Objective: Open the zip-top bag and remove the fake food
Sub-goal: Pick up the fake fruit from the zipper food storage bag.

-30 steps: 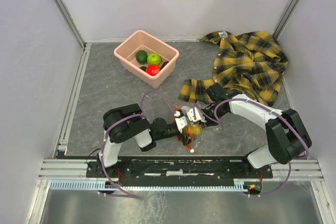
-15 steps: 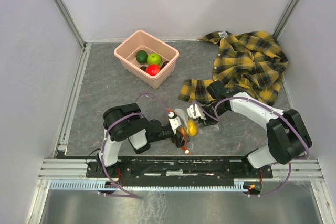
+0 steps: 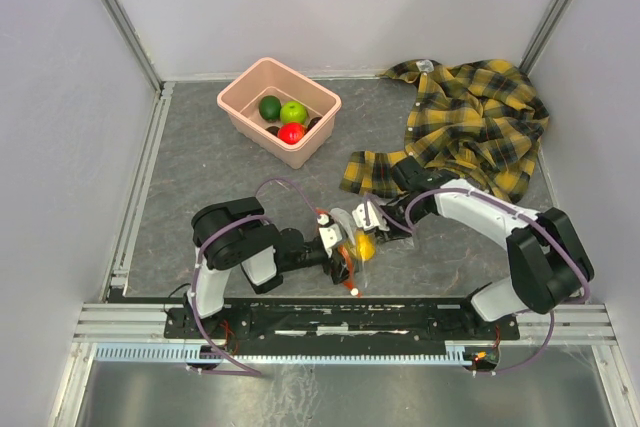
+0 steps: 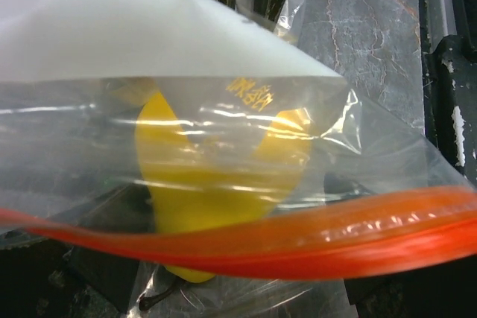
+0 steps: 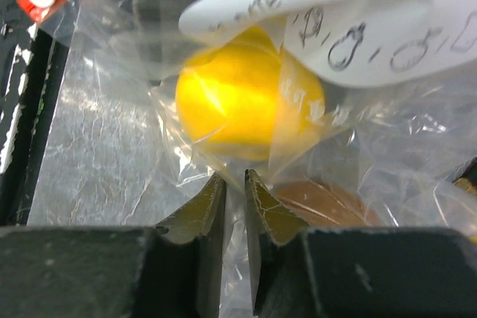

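The zip-top bag [image 3: 352, 235] lies between my two grippers near the table's front. Its orange-red zip strip [image 4: 261, 247] runs across the left wrist view, close to the camera. A yellow fake fruit [image 4: 216, 184] sits inside the bag and also shows in the right wrist view [image 5: 250, 102], with a brown fruit [image 5: 320, 202] beside it. My right gripper [image 5: 235, 176] is shut on a fold of the clear plastic just under the yellow fruit. My left gripper [image 3: 336, 251] sits at the strip. Its fingers [image 4: 97, 273] show only as dark shapes set apart behind the plastic.
The pink tub [image 3: 245, 97] stands at the back left with dark green [image 3: 269, 106], light green [image 3: 293, 112] and red [image 3: 291, 132] fruits in it. The yellow-and-black plaid shirt [image 3: 470, 122] lies at the back right, close behind my right arm.
My left gripper has drawn back to the left, toward its base, and the zip strip end of the bag came with it. My right gripper shifted slightly left, still on the bag.
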Available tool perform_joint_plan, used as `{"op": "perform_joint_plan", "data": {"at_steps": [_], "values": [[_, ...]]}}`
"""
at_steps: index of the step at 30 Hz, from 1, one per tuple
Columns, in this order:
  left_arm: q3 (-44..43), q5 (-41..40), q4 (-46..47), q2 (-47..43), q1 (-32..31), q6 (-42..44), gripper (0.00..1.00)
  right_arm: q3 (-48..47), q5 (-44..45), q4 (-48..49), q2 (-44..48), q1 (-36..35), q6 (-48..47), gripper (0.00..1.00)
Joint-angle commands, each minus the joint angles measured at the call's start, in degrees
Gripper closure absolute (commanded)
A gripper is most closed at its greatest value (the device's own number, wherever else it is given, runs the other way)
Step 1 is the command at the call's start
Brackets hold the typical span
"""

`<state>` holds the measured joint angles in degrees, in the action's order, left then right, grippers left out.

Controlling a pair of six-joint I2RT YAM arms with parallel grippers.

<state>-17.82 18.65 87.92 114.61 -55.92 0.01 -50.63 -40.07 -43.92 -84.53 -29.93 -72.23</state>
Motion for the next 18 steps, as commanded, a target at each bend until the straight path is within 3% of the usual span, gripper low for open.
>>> {"op": "perform_joint_plan", "data": {"at_steps": [1,6,11,18], "values": [[-0.6,2.0,9.7,-1.1,0.5,0.4,0.00,-0.6,1.7,6.9,0.1,-3.7,8.0,0.79],[-1.6,2.6,9.7,-1.1,0.5,0.0,0.01,-4.9,0.0,6.0,-3.6,-7.4,15.4,0.84],[-3.1,1.9,10.7,-0.7,0.5,-1.0,0.04,-7.5,-5.3,2.3,-6.1,-7.9,15.8,0.85],[-1.4,1.6,11.1,-1.3,1.5,-2.3,0.17,-8.5,1.2,2.6,-5.5,-4.9,16.4,0.96]]}}
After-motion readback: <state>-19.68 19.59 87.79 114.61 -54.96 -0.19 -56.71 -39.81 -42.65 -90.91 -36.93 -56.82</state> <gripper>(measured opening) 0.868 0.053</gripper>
